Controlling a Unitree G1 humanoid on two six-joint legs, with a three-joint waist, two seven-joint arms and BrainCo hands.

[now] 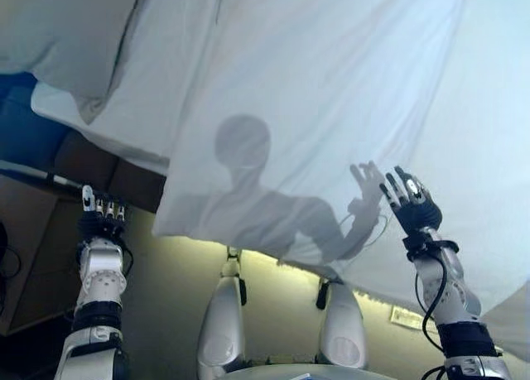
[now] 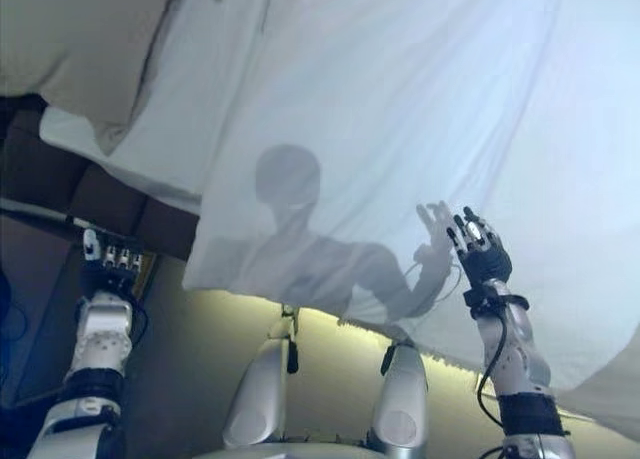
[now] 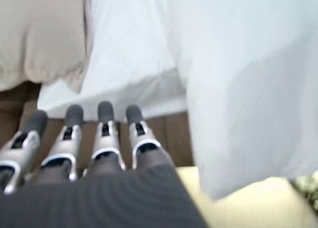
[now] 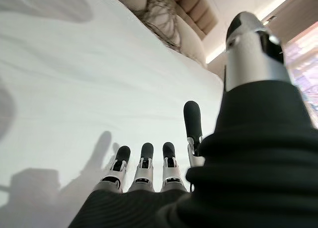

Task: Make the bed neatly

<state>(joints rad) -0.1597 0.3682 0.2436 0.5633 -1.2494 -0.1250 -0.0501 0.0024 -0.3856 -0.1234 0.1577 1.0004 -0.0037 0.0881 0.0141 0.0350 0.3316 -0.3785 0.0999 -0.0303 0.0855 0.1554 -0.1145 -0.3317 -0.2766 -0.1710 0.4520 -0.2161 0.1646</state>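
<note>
Risk — both hands open, holding nothing: right hand (image 1: 411, 199) over white sheet (image 1: 331, 107), left hand (image 1: 101, 208) beside it; an off-edge grab would bunch it.

You've got the white sheet (image 1: 331, 107) spread wide across the bed, filling most of the head views. It's smooth through the middle, with long soft folds running toward its near edge. That near edge hangs over the side of the bed, slanting across, slightly wavy at the hem. At the upper left a cream pillow (image 1: 58, 40) sits bunched and rumpled, touching the sheet, a dark seam line running where the two meet.
</note>
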